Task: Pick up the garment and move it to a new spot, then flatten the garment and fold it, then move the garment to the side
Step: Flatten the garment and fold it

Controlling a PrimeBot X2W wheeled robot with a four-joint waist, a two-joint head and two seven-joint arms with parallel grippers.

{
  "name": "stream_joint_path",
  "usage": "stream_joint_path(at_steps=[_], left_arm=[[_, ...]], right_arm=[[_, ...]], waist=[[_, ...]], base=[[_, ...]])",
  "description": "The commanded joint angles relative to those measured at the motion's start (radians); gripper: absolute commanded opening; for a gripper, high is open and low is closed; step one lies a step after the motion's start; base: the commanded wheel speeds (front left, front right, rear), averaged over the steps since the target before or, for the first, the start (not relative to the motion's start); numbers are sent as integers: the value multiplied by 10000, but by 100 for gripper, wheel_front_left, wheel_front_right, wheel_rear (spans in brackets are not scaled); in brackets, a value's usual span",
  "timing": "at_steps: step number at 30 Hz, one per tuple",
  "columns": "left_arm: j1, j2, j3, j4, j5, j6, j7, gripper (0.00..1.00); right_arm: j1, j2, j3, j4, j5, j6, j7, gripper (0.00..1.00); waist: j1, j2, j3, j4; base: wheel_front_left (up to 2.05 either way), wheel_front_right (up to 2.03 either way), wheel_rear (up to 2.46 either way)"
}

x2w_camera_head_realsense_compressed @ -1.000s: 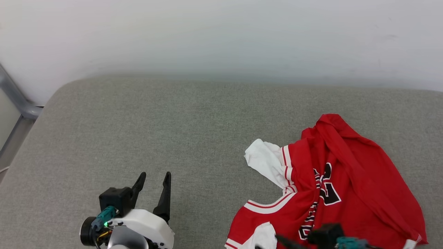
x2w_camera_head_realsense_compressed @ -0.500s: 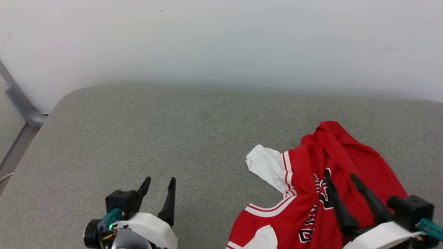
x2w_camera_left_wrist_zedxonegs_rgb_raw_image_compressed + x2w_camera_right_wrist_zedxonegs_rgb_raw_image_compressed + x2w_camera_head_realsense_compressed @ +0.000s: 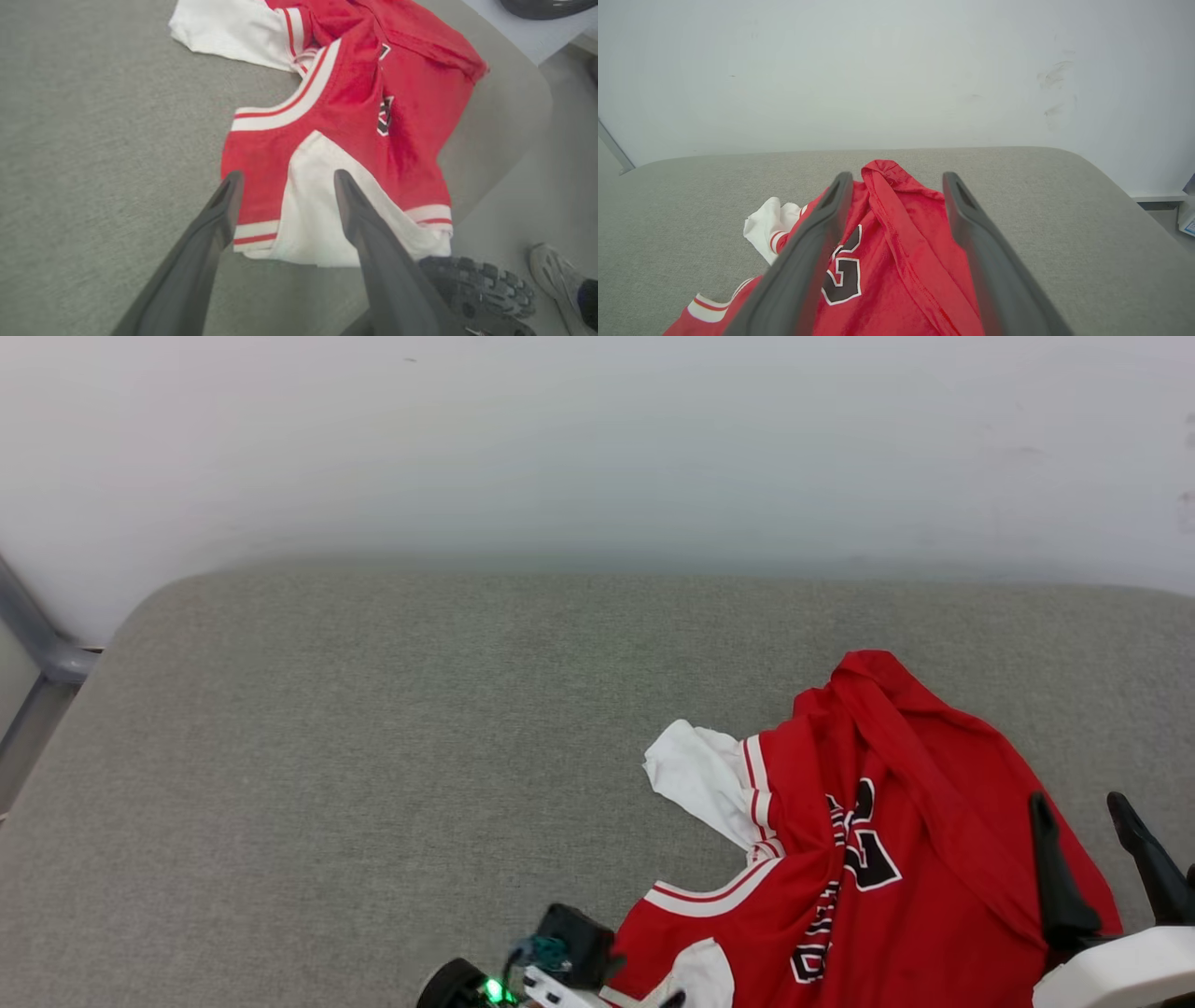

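Garment [image 3: 887,859]: red jersey T-shirt, crumpled on right half of grey cushion [image 3: 373,709], reaching down to its front edge. One white sleeve [image 3: 695,779] with red-striped trim spread toward cushion's middle. Black, white-outlined numeral [image 3: 864,845] face up. Long red fold [image 3: 924,784] running diagonally from far tip of shirt toward right side. Striped collar band [image 3: 714,896] curving just below the sleeve.

Left gripper [image 3: 287,173]: wide open, empty, poised over second white sleeve [image 3: 317,214] and red shoulder at front edge of cushion. Contact with cloth impossible to tell.

Right gripper [image 3: 1075,800]: spread wide, gripping nothing, fingers pointing away over garment's right edge. In right wrist view, framing red fold and numeral between both fingers.

Behind cushion: plain white wall [image 3: 560,429]. At far left: grey metal rail [image 3: 37,649].

Off cushion's front corner, in left wrist view: floor, dark treaded wheel-like thing [image 3: 481,289], pale shoe [image 3: 551,270] of a person.
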Motion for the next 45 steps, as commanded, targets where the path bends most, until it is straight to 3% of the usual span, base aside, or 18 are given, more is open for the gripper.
stream_joint_path(at_steps=[1, 6, 14, 15, 16, 17, 18, 23, 29, 32, 39, 42, 45], left_arm=[[-133, 35, -155, 85, -61, -139, 404, 100], [-477, 167, -810, 496, -24, -451, 1824, 100], [-891, 198, -1316, 1705, -203, -872, 3195, 100], [-817, 174, -1378, 1874, -321, -949, 3406, 79], [-770, 163, -1439, 1987, -411, -1024, 3538, 41], [-772, 145, -1481, 2059, -446, -1061, 3580, 10], [-819, 161, -1529, 2150, -425, -1105, 3615, 0], [-1296, 440, -1322, 2079, 13, -933, 2954, 0], [-1703, 1528, -756, 1367, 324, -556, 2744, 0], [-2017, 2348, -223, 1030, 342, -266, 2919, 0], [-2333, 3431, 895, 1037, 202, 337, 2541, 0], [-2176, 3529, 1324, 1395, -47, 503, 2060, 0], [-1886, 3246, 1605, 1888, -420, 595, 1542, 0]], right_arm=[[85, 38, 22, -67, -50, -7, 45, 100], [-16, 90, 190, -190, 44, -7, 132, 100], [-101, 131, 219, -107, 276, -7, 150, 100], [-83, 133, 224, -90, 278, -7, 154, 100], [-78, 134, 226, -77, 315, -7, 157, 100], [-76, 134, 196, -65, 368, -7, 165, 100], [-82, 134, 174, -60, 414, -7, 171, 100], [-52, 134, -26, -128, 537, -7, 243, 100], [-22, 135, -369, -161, 641, -7, 279, 100], [-66, 134, -458, -152, 701, -7, 283, 100], [-182, 133, -511, -115, 768, -7, 365, 100], [-270, 134, -481, -132, 800, -7, 445, 100], [-368, 134, -533, -133, 836, -7, 520, 100]], waist=[[0, -1, 95, -114], [0, -1, 465, -419], [0, -1, 832, -700], [0, -1, 818, -727], [0, -1, 815, -751], [0, -1, 816, -767], [0, -1, 801, -771], [0, -1, 757, -662], [0, -1, 656, -393], [0, -1, 647, -284], [0, -1, 712, -168], [0, -1, 847, -209], [0, -1, 1034, -266]], base=[[0, 0, 0], [0, 0, 0], [0, 0, 0], [0, 0, 0], [0, 0, 0], [0, 0, 0], [0, 0, 0], [0, 0, 0], [0, 0, 0], [0, 0, 0], [0, 0, 0], [0, 0, 0], [0, 0, 0]])
